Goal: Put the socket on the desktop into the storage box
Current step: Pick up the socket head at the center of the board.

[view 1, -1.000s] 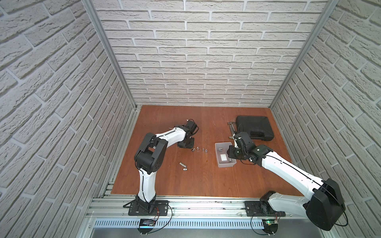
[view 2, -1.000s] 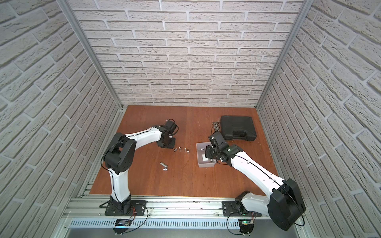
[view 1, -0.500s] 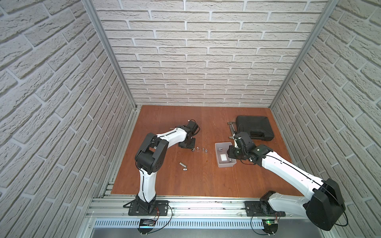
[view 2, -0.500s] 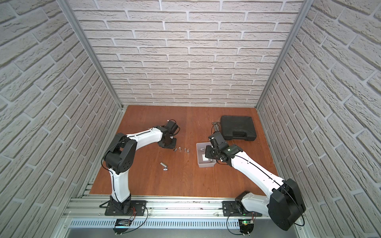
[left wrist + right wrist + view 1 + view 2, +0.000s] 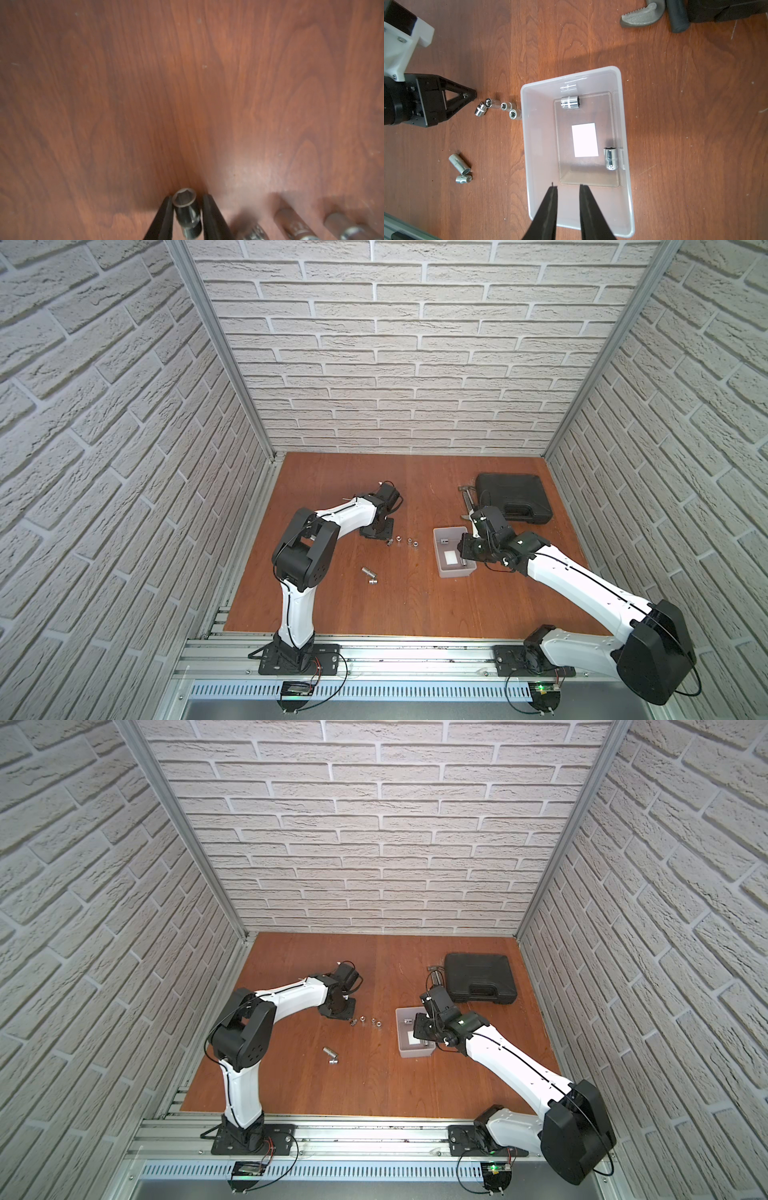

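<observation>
On the reddish-brown desktop (image 5: 374,614), my left gripper (image 5: 187,197) has its two black fingers closed on a small dark socket (image 5: 185,204); its hex opening faces the camera. In both top views that gripper (image 5: 387,538) is low over a row of sockets (image 5: 409,540). The translucent storage box (image 5: 537,145) holds two chrome sockets (image 5: 570,102) (image 5: 611,159) beside a white patch. My right gripper (image 5: 568,187) hangs over the box's near end. Its fingers stand a narrow gap apart, and nothing is between them.
Three more sockets (image 5: 506,106) lie in a row between the left gripper and the box. Two others (image 5: 459,164) (image 5: 464,178) lie apart, nearer the front. A black tool case (image 5: 513,497) and a grey wrench (image 5: 639,16) sit behind the box.
The left gripper's jaws have drawn in around the socket. Neither arm has visibly shifted in the top views.
</observation>
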### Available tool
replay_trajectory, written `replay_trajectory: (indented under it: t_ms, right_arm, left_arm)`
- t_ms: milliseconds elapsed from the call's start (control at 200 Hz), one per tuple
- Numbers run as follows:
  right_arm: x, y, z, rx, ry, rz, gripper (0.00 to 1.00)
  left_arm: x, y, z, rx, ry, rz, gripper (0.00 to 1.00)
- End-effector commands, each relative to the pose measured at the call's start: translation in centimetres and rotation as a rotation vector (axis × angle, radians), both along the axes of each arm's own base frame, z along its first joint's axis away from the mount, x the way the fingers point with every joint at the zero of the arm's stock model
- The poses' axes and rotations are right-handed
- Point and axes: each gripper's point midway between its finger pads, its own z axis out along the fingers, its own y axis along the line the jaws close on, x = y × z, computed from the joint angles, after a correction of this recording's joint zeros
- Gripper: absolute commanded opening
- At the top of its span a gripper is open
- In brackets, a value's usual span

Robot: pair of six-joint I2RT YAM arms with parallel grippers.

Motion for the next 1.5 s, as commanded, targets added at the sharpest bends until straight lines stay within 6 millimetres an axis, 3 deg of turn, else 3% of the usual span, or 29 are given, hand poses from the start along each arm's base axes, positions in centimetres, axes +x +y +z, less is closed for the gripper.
replay_trajectory:
  t_ms: [0,295,545,635,865,1020,1495]
  right_arm:
    - [0.4,0.4,0.4,0.004,-0.026,0.008,0.25]
    - [0.6,0.4,0.8,0.0,-0.032,0.013,0.25]
    - [0.6,0.1,0.7,-0.015,-0.031,0.007,0.25]
    - [0.5,-0.4,0.8,-0.042,-0.031,0.0,0.25]
    - [0.5,-0.2,0.9,-0.033,-0.029,0.009,0.27]
    - [0.6,0.3,0.6,-0.012,-0.018,0.016,0.27]
    - [0.6,0.3,1.7,0.006,-0.06,0.017,0.27]
  left_arm:
    - [-1.3,1.3,-2.0,0.048,0.073,0.007,0.27]
    - [-1.2,1.2,-1.7,0.042,0.068,0.01,0.18]
    - [-1.4,1.4,-1.4,0.041,0.069,0.01,0.0]
    - [-1.5,1.4,-1.0,0.039,0.063,0.009,0.0]
    - [-1.1,1.1,1.7,-0.002,0.003,0.007,0.0]
    - [-1.1,-0.1,4.0,-0.103,-0.052,-0.014,0.0]
    - [-3.1,-6.5,12.2,-0.686,-0.15,-0.144,0.0]
